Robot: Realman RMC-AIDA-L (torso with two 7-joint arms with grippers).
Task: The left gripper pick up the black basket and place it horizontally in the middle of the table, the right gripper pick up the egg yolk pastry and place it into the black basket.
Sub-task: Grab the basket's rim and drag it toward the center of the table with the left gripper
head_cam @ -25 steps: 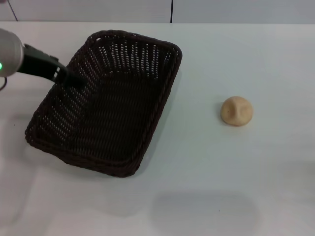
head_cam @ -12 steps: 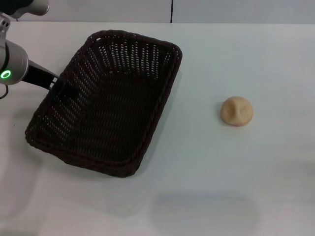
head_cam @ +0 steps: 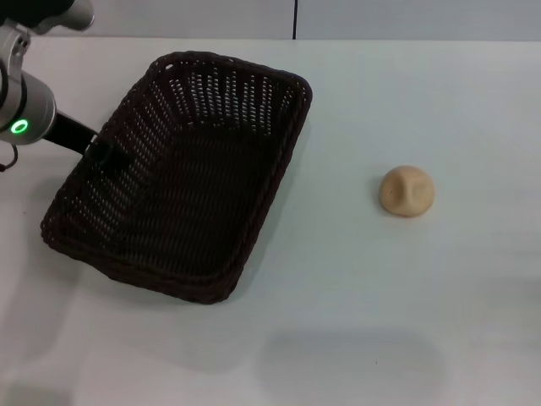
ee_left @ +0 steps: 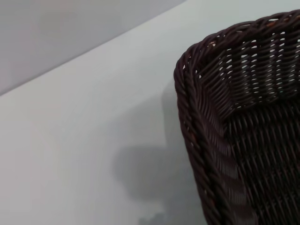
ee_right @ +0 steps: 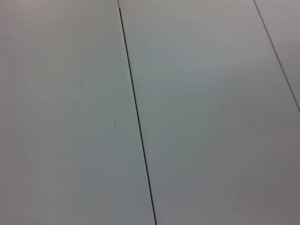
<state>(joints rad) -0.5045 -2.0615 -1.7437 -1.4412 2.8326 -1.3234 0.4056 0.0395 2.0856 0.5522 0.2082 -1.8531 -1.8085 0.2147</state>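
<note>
1. The black basket [head_cam: 182, 173] sits askew on the left half of the table [head_cam: 355, 313], not yet laid horizontally in the middle.
2. The egg yolk pastry [head_cam: 407, 190] lies on bare tabletop, well to the basket's right; its transfer remains undone.
3. The left gripper [head_cam: 103, 153] reaches in from the far left to the basket's left rim; whether it grips the wicker cannot be told.
4. The right gripper is out of view.

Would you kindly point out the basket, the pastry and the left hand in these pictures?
basket [head_cam: 182, 182], head view, on its woven floor.
pastry [head_cam: 407, 190], head view, middle of the dome.
left hand [head_cam: 103, 154], head view, black tip at the basket's left rim.
</note>
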